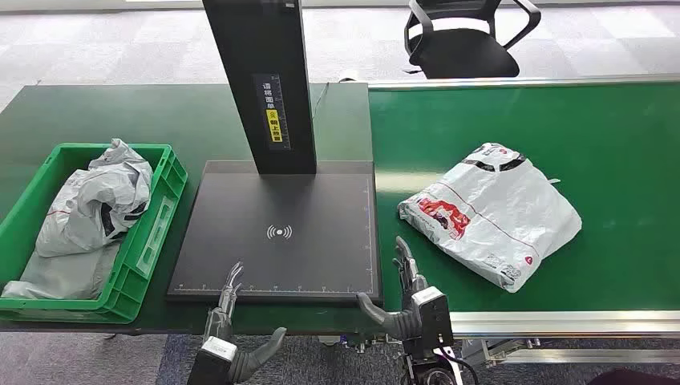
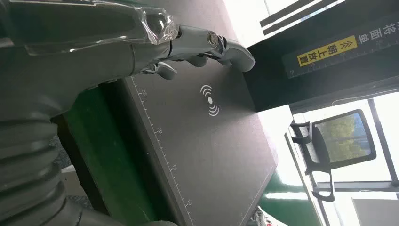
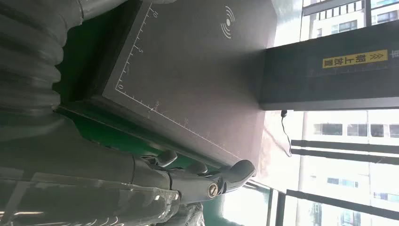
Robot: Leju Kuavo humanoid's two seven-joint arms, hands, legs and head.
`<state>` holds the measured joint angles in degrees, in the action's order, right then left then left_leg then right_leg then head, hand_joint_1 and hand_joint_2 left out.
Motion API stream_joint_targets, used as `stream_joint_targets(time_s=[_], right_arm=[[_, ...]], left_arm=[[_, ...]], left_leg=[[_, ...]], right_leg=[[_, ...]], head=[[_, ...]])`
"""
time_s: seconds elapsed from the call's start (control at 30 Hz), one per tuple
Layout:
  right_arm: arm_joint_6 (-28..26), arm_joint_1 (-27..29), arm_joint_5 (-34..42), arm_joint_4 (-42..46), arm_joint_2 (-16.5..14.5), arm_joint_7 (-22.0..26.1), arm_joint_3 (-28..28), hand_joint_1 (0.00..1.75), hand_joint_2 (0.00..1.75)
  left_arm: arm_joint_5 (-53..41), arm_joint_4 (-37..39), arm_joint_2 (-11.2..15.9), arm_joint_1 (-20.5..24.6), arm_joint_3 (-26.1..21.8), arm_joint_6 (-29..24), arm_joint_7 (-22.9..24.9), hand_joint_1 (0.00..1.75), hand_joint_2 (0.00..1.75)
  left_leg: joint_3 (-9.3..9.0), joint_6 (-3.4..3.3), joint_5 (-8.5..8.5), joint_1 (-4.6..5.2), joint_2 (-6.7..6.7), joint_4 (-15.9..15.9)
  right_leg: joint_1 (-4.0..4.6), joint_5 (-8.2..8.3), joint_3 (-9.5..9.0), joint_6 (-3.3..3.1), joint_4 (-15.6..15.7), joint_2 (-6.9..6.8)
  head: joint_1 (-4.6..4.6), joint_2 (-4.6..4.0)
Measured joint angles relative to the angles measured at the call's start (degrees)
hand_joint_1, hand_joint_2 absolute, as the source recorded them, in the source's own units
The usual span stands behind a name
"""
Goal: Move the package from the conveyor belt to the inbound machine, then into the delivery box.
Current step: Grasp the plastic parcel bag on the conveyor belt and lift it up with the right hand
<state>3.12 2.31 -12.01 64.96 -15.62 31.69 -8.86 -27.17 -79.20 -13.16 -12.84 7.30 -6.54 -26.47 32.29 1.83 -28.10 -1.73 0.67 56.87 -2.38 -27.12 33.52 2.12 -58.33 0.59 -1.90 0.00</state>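
A white plastic package [image 1: 491, 212] with red and black print lies on the green conveyor belt [image 1: 561, 128], to the right of the inbound machine's dark plate [image 1: 281, 237]. My right hand [image 1: 405, 301] hovers open at the plate's near right corner, its fingers pointing toward the package, a short way from it. My left hand [image 1: 232, 325] is open at the plate's near edge, fingers [image 2: 207, 44] stretched over the ruler marks. The plate [image 2: 207, 141] and its wireless symbol [image 3: 228, 21] appear in both wrist views. The green delivery box [image 1: 156, 233] stands left of the machine.
The delivery box holds grey and white bags [image 1: 96, 200]. The machine's black post [image 1: 265, 80] with a yellow label rises at the plate's far side. A black office chair [image 1: 461, 36] stands beyond the belt. The belt's metal rail [image 1: 561, 322] runs along the near edge.
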Motion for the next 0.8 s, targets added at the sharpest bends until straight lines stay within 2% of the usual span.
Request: stream_joint_targets(time_s=[0.17,0.4,0.47,0.5,0.63,0.7,0.8], right_arm=[[-2.97,0.25,-2.84,1.73,0.26,-0.75,-0.05,0.00,1.75],[-3.86,0.35,-3.57,3.61,0.54,-1.32,-0.08,0.00,1.75],[-6.34,0.38,-5.78,4.03,0.64,-1.78,-0.15,0.00,1.75],[-9.30,0.41,-8.53,4.48,0.75,-2.66,-0.24,0.00,1.75],[-24.20,-0.61,-25.09,7.58,2.64,-11.69,0.06,0.00,1.75],[-26.04,-2.83,-29.79,7.57,4.98,-16.80,1.61,0.00,1.75],[-24.42,-9.44,-33.27,2.08,9.95,-21.46,6.35,0.00,1.75]], left_arm=[[0.00,0.10,0.02,0.07,0.01,-0.13,-0.07,0.00,1.75],[0.00,0.10,0.04,0.08,0.02,-0.19,-0.15,0.00,1.75],[0.00,0.09,0.06,0.08,0.03,-0.26,-0.15,0.00,1.75],[0.00,0.09,0.07,0.08,0.04,-0.29,-0.15,0.00,1.75],[0.16,0.08,0.07,0.09,0.03,-0.28,-0.01,0.00,1.75],[0.56,0.14,0.09,0.21,0.03,-0.13,-0.13,0.00,1.75],[1.35,0.56,0.18,0.81,0.05,0.31,-0.39,0.00,1.75]], left_leg=[[0.00,0.00,0.00,0.00,0.00,0.00],[-0.01,0.00,0.00,0.00,0.00,0.00],[0.00,0.00,0.00,0.00,0.00,0.00],[0.00,0.00,0.00,0.00,0.00,0.00],[-0.01,0.00,0.00,0.02,0.02,0.01],[-0.02,-0.02,0.01,0.05,0.03,0.02],[-0.05,-0.09,0.05,0.09,0.01,0.05]], right_leg=[[0.00,0.00,-0.01,0.00,0.00,0.00],[0.00,0.00,0.00,0.00,0.00,0.00],[0.00,0.00,0.00,0.00,0.00,0.00],[0.00,0.00,0.00,0.00,0.00,0.00],[-0.02,0.01,-0.01,0.01,0.01,0.00],[-0.05,0.02,-0.04,0.02,0.02,0.01],[-0.11,0.12,-0.09,0.10,0.03,0.01]], head=[[0.00,0.00],[0.00,0.00],[0.00,0.00],[0.00,0.00],[0.00,0.00],[0.00,0.00],[0.01,0.00]])
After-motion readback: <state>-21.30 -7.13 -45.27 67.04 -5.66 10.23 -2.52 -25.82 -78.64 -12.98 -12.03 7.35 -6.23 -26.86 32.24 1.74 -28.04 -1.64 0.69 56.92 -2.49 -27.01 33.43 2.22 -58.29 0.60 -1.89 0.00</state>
